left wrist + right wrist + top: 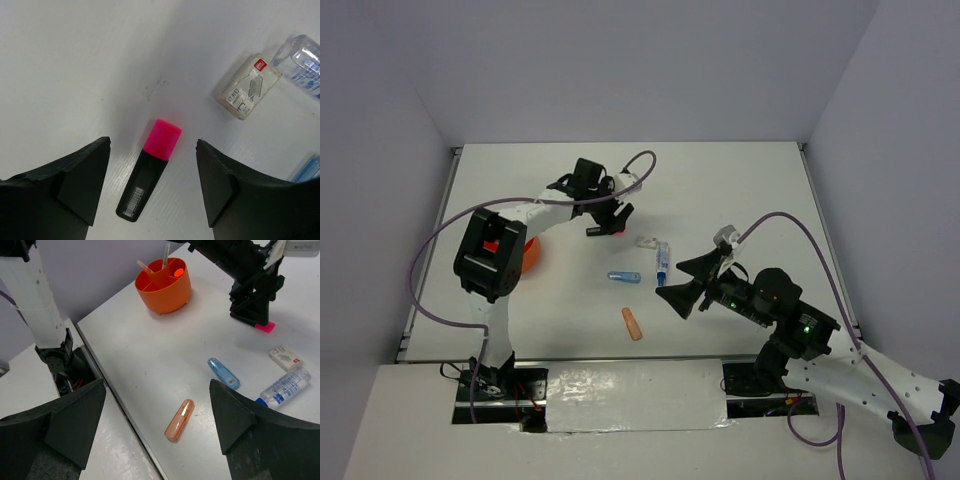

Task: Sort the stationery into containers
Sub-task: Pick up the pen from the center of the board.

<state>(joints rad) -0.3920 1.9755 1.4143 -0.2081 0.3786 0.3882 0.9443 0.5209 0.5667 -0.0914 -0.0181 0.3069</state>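
L gripper [152,145] hangs right over the pink-cap highlighter [150,172]. Jaws spread, one finger each side, no contact. Highlighter lies flat on the bench [60,60], long axis running fwd between the fingers, cap away from the wrist, so a squeeze would go across its short width. White block [248,86] is near on the right but apart; bare bench to the left. Orange tub [164,287] is well off, by the L arm. R gripper [157,385] is spread, empty, farther off.
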